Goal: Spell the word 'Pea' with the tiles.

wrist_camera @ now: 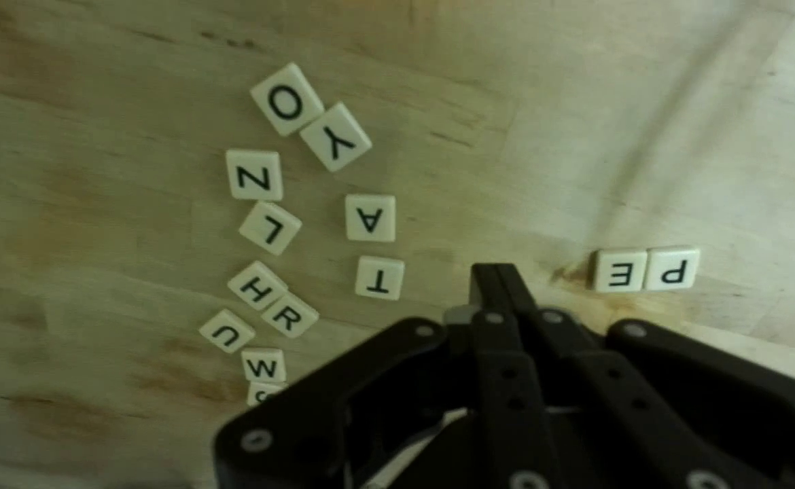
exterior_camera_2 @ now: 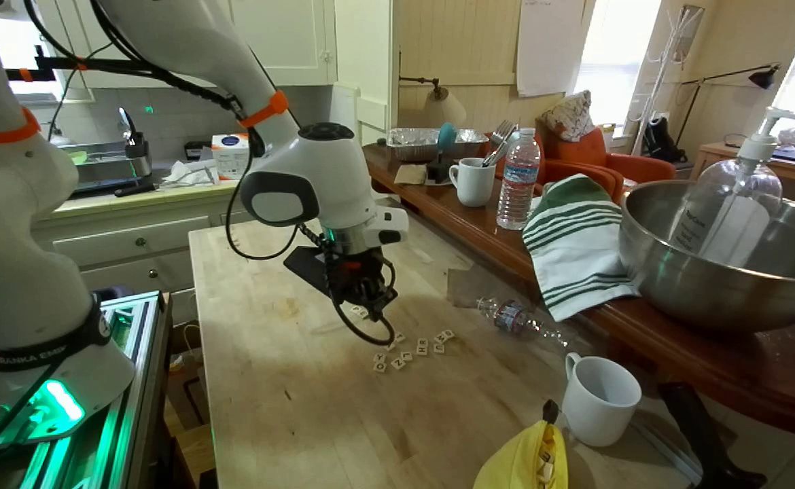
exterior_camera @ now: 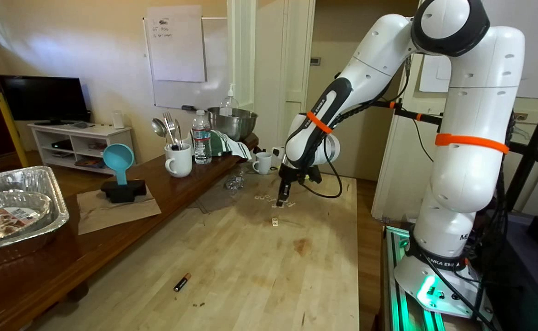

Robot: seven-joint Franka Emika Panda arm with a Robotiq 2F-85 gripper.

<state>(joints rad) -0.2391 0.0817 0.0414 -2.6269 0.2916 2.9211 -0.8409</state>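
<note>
In the wrist view, left of the hand (wrist_camera: 497, 268), tiles (wrist_camera: 255, 174) lie scattered on the bench (wrist_camera: 132, 122), A (wrist_camera: 370, 218) among the nearest. The hand is clenched, on nothing I can see. Right of it, E (wrist_camera: 620, 271) and P (wrist_camera: 672, 269) touch: two letters done, I'd say, only A left.

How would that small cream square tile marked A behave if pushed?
The cream square tile marked A likely slides rather than rolls, being flat. It looks stiff, with straight edges, and may skid easily on the smooth-looking pale wooden tabletop.
</note>
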